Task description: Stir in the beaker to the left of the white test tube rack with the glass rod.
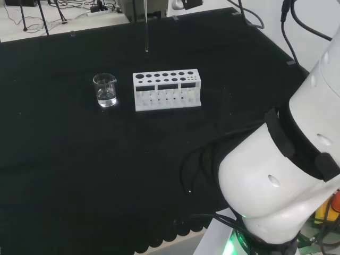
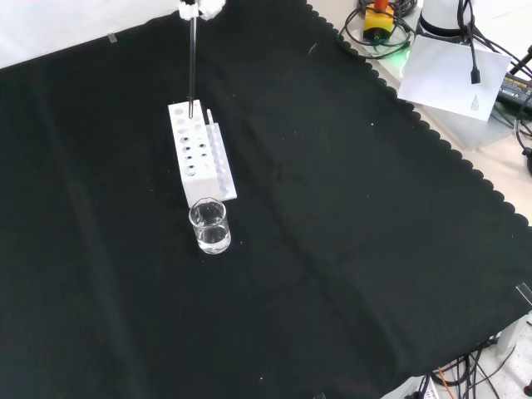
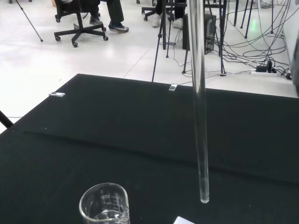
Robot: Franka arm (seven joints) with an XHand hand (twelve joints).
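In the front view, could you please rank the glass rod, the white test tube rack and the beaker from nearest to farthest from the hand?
1. Glass rod, hanging from the hand at the view's top.
2. White test tube rack, just below the rod's tip.
3. Beaker, beyond the rack's lower end, lowest in the view.

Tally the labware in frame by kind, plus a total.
Beaker: 1, clear, with some clear liquid in it
Test tube rack: 1, white
Glass rod: 1, hanging upright above the cloth
Total: 3
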